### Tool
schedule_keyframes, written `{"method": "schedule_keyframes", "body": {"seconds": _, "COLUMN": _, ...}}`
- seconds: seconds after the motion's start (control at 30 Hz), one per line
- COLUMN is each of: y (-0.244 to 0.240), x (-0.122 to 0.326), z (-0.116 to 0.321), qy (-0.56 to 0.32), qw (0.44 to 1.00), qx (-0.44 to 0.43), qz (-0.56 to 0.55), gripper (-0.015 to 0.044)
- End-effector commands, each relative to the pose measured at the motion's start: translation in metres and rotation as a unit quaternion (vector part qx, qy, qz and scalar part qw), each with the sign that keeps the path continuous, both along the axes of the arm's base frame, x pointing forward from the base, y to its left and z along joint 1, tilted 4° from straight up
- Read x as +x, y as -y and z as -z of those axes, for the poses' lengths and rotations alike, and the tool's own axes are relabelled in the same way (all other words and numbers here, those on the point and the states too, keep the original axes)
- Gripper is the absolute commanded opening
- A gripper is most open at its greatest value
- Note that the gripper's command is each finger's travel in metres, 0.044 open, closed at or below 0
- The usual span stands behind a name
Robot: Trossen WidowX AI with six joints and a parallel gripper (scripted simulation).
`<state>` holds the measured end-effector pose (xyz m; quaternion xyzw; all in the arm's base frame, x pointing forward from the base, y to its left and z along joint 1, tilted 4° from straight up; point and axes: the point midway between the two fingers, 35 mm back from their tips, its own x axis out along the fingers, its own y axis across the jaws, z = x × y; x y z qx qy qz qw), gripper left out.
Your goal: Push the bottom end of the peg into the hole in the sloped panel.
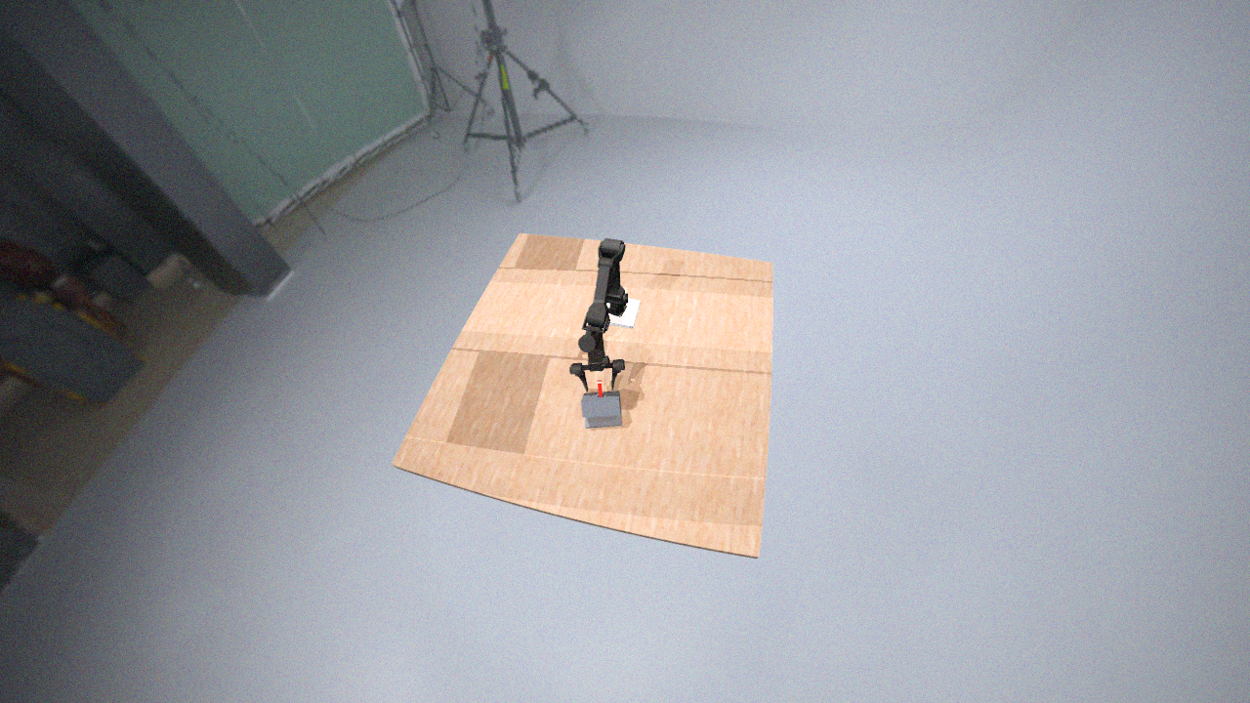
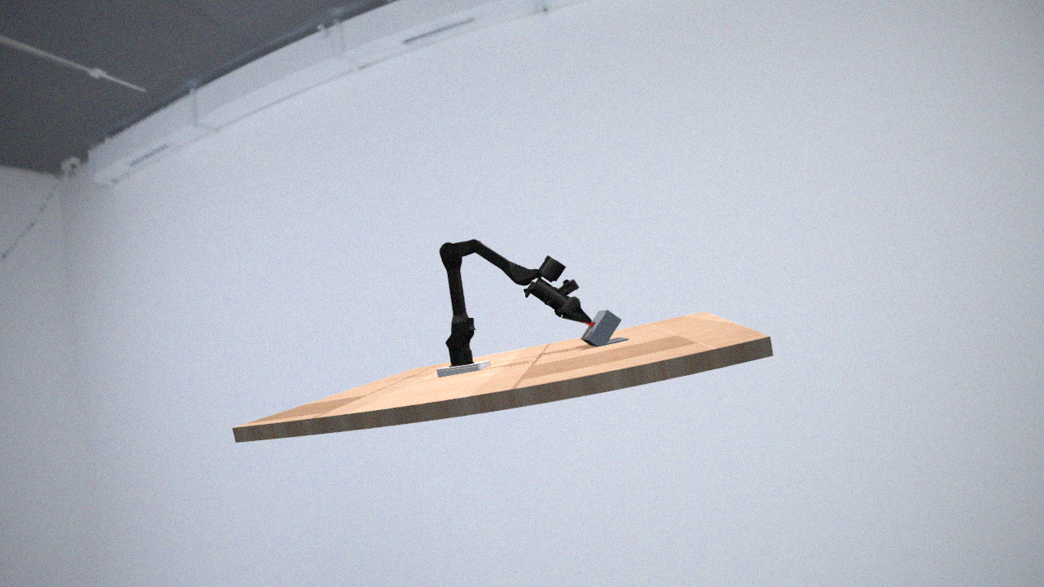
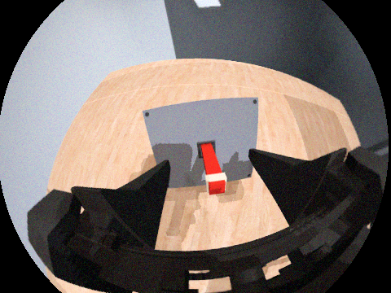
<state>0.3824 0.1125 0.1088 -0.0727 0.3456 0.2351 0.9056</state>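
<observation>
A red square peg [image 3: 212,163] [image 1: 600,390] [image 2: 591,324] with a white band near its outer end sticks out of the dark square hole [image 3: 199,150] in the grey sloped panel [image 3: 179,126] [image 1: 601,408] [image 2: 603,328]. Its inner end is inside the hole and hidden, so how deep it sits cannot be told. My gripper [image 3: 210,159] [image 1: 600,389] is open wide. Its two black fingers stand on either side of the peg, apart from it, with their tips close in front of the panel face.
The panel block stands on the wooden table [image 1: 690,419] [image 2: 409,408] [image 3: 81,150]. The arm's base is on a white plate [image 1: 626,314] [image 2: 456,370]. A tripod [image 1: 511,113] stands on the floor beyond the table.
</observation>
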Motion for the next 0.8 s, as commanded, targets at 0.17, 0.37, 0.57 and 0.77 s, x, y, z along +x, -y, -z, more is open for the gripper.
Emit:
{"method": "schedule_keyframes", "body": {"seconds": 0.17, "y": 0.005, "x": -0.007, "z": -0.012, "qy": 0.005, "qw": 1.000, "qx": 0.001, "qz": -0.001, "gripper": 0.0440}}
{"method": "schedule_keyframes", "body": {"seconds": 0.37, "y": 0.008, "x": -0.011, "z": -0.018, "qy": 0.005, "qw": 1.000, "qx": 0.001, "qz": -0.001, "gripper": 0.0440}}
{"method": "schedule_keyframes", "body": {"seconds": 0.57, "y": 0.012, "x": -0.016, "z": -0.024, "qy": 0.004, "qw": 1.000, "qx": 0.000, "qz": 0.000, "gripper": 0.0440}}
{"method": "schedule_keyframes", "body": {"seconds": 0.77, "y": 0.015, "x": -0.021, "z": -0.029, "qy": 0.004, "qw": 1.000, "qx": 0.000, "qz": 0.000, "gripper": 0.0440}}
